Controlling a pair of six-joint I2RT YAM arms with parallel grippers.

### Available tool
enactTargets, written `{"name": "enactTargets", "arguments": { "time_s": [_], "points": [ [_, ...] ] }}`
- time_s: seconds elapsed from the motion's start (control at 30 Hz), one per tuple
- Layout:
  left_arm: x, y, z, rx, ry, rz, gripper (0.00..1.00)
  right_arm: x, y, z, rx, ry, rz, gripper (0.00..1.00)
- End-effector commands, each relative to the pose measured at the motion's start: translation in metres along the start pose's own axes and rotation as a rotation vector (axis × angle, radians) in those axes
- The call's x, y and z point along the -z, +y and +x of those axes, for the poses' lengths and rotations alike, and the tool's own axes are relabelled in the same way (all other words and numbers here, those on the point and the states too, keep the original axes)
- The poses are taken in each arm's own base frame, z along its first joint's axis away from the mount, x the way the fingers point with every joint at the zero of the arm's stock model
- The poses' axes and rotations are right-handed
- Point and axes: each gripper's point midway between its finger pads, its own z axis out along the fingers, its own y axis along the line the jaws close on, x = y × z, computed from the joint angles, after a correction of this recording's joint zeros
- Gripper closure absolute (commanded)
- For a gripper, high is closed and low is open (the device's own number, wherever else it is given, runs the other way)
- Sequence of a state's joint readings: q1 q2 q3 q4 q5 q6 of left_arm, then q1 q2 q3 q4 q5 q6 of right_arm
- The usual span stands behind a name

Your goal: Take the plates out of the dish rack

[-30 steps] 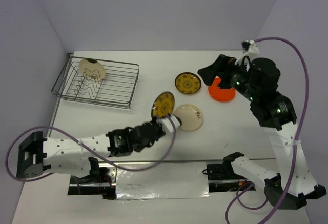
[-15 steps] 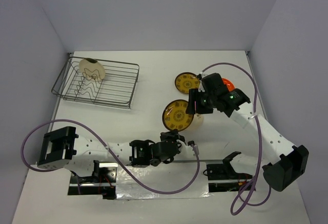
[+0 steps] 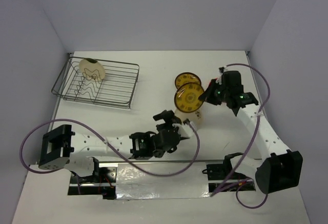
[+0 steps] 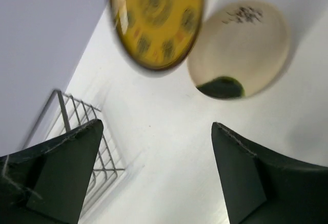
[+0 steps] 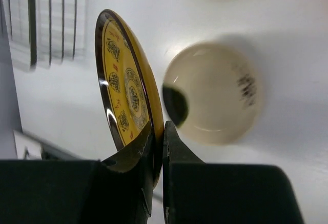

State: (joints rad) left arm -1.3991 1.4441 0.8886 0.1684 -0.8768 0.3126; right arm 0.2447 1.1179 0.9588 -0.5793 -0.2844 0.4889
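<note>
1. Where the right pincer closes, its two dark fingers are clamped together on the lower rim of a yellow patterned plate, with only the plate's edge between them.
2. That yellow patterned plate stands on edge in the air. Its dark-ringed face is turned toward the camera in the top view, and it is clear of the table.
3. Just beyond the held plate, a beige plate with a dark blotch at its rim lies flat on the table. From above, the held plate overlaps it in the line of sight.
4. Farther out, a second yellow plate lies flat on the table, partly covered in the top view by the held one.
5. A sliver of an orange-red plate shows beside the right arm; most of it is hidden.
6. The left pincer has its fingers spread wide apart and grips nothing. It is high over the table, near the beige plate and beside the raised yellow one.
7. Well to the left, the dish rack sits on the table by the left wall.
8. One tan plate stands upright among the rack's wavy wires at its far left end.
</note>
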Motion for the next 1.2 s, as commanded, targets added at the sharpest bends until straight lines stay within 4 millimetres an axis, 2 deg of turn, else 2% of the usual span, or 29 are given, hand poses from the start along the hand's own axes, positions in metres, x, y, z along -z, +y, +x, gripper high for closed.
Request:
{"name": "enactTargets", "arguments": {
  "time_s": [0.0,0.03,0.07,0.1,0.13,0.17,0.2,0.23,0.27,0.33,0.37,0.43,0.5,0.53,0.6,0.63,0.73,0.77,0.8,0.83,0.87,0.9,0.93,0.97,1.0,1.07,1.1,1.13,1.17],
  "points": [
    [0.006,0.059,-0.004,0.446,0.108,-0.159,0.0,-0.019,-0.023,-0.059,-0.12,-0.183,-0.016,1.0],
    [0.007,0.066,0.003,0.491,0.144,-0.169,0.01,-0.021,-0.031,-0.077,-0.145,-0.214,-0.008,1.0],
    [0.01,0.078,0.026,0.499,0.236,-0.196,0.01,-0.026,-0.031,-0.092,-0.144,-0.247,-0.02,1.0],
    [0.011,0.089,0.028,0.559,0.258,-0.215,0.0,-0.044,-0.042,-0.095,-0.165,-0.224,0.006,1.0],
    [0.013,0.095,0.031,0.66,0.269,-0.229,0.0,-0.047,-0.043,-0.114,-0.157,-0.254,0.013,1.0],
    [0.011,0.101,0.039,0.715,0.3,-0.213,0.01,-0.054,-0.045,-0.123,-0.148,-0.266,0.016,1.0],
    [0.018,0.108,0.042,0.771,0.297,-0.21,0.01,-0.074,-0.058,-0.124,-0.16,-0.233,0.043,1.0],
    [0.021,0.111,0.042,0.799,0.29,-0.198,0.01,-0.078,-0.056,-0.138,-0.149,-0.243,0.036,1.0],
    [0.023,0.107,0.045,0.819,0.294,-0.16,0.0,-0.094,-0.068,-0.138,-0.167,-0.218,0.043,0.99],
    [0.035,0.112,0.039,0.865,0.256,-0.119,0.01,-0.104,-0.065,-0.149,-0.166,-0.211,-0.005,0.99],
    [0.039,0.107,0.043,0.869,0.263,-0.099,0.01,-0.117,-0.072,-0.146,-0.173,-0.184,-0.003,0.98],
    [0.051,0.112,0.042,0.901,0.236,-0.088,0.0,-0.125,-0.068,-0.156,-0.15,-0.181,-0.022,0.97],
    [0.059,0.116,0.049,0.922,0.226,-0.105,0.0,-0.137,-0.073,-0.152,-0.156,-0.142,-0.025,0.96],
    [0.061,0.117,0.052,0.927,0.222,-0.112,0.01,-0.139,-0.072,-0.157,-0.141,-0.144,-0.031,0.91],
    [0.066,0.124,0.058,0.954,0.201,-0.148,0.01,-0.147,-0.082,-0.146,-0.161,-0.097,0.004,0.75],
    [0.068,0.127,0.059,0.97,0.191,-0.165,0.01,-0.15,-0.086,-0.141,-0.163,-0.085,0.011,0.57],
    [0.067,0.133,0.064,1.039,0.177,-0.199,0.01,-0.16,-0.085,-0.127,-0.133,-0.02,0.038,0.44],
    [0.066,0.135,0.06,1.051,0.175,-0.189,0.0,-0.162,-0.085,-0.111,-0.132,0.043,0.07,0.41],
    [0.062,0.133,0.06,1.057,0.196,-0.181,0.0,-0.166,-0.08,-0.109,-0.073,0.045,0.14,0.34],
    [0.059,0.131,0.059,1.062,0.217,-0.169,0.0,-0.167,-0.08,-0.103,-0.047,0.063,0.191,0.33],
    [0.06,0.135,0.052,1.069,0.221,-0.165,0.01,-0.163,-0.086,-0.085,-0.041,0.126,0.27,0.32],
    [0.054,0.13,0.049,1.071,0.241,-0.159,0.01,-0.158,-0.094,-0.09,-0.008,0.103,0.377,0.27],
    [0.051,0.13,0.044,1.083,0.241,-0.145,0.0,-0.159,-0.086,-0.079,0.036,0.125,0.409,0.24],
    [0.046,0.131,0.036,1.096,0.231,-0.137,0.01,-0.153,-0.092,-0.069,0.051,0.153,0.472,0.17],
    [0.041,0.135,0.028,1.125,0.207,-0.132,0.0,-0.146,-0.102,-0.07,0.062,0.142,0.551,0.12],
    [0.03,0.146,0.019,1.186,0.192,-0.129,0.0,-0.135,-0.109,-0.055,0.059,0.18,0.613,0.12],
    [0.027,0.151,0.02,1.206,0.193,-0.134,0.0,-0.128,-0.115,-0.055,0.064,0.166,0.653,0.12],
    [0.022,0.165,0.023,1.246,0.192,-0.152,0.0,-0.118,-0.111,-0.063,0.067,0.119,0.652,0.12],
    [0.016,0.17,0.026,1.275,0.197,-0.161,0.0,-0.11,-0.116,-0.057,0.067,0.119,0.673,0.12]
  ]
}}
